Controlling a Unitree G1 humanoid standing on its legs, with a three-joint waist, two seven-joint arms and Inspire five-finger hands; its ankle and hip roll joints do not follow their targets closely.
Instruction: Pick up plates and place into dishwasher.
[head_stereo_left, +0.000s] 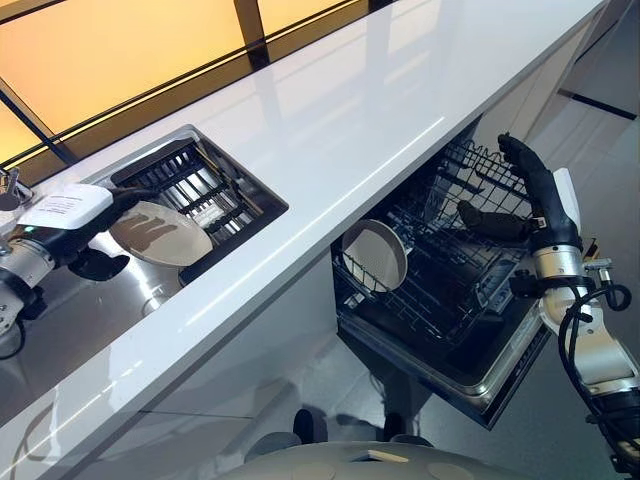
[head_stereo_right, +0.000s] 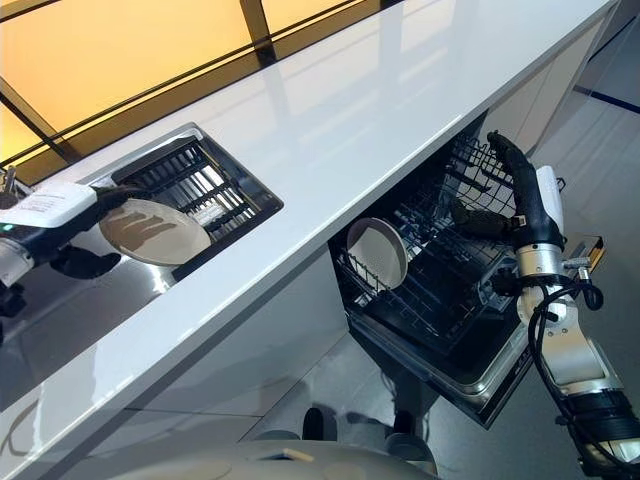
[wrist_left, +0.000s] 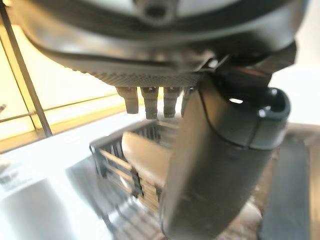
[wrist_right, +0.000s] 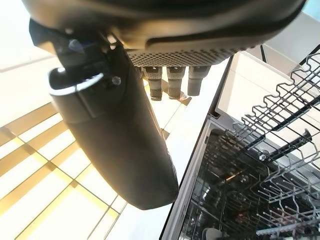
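A beige plate (head_stereo_left: 160, 232) leans on the black dish rack (head_stereo_left: 205, 185) inside the sink, and it shows again as the plate (wrist_left: 150, 155) in the left wrist view. My left hand (head_stereo_left: 70, 215) is at its left rim. Straight fingers reach over the plate's far edge, and the thumb (wrist_left: 220, 160) stands out on the near side. A second plate (head_stereo_left: 375, 255) stands upright in the dishwasher's pulled-out lower rack (head_stereo_left: 450, 280). My right hand (head_stereo_left: 540, 190) is raised over that rack's right side, open and holding nothing.
The long white counter (head_stereo_left: 330, 130) runs between the steel sink (head_stereo_left: 60, 320) and the dishwasher below it. The dishwasher door (head_stereo_left: 500, 375) hangs open toward me. A tap (head_stereo_left: 8, 185) stands at the far left. Wire tines (wrist_right: 280, 160) fill the rack.
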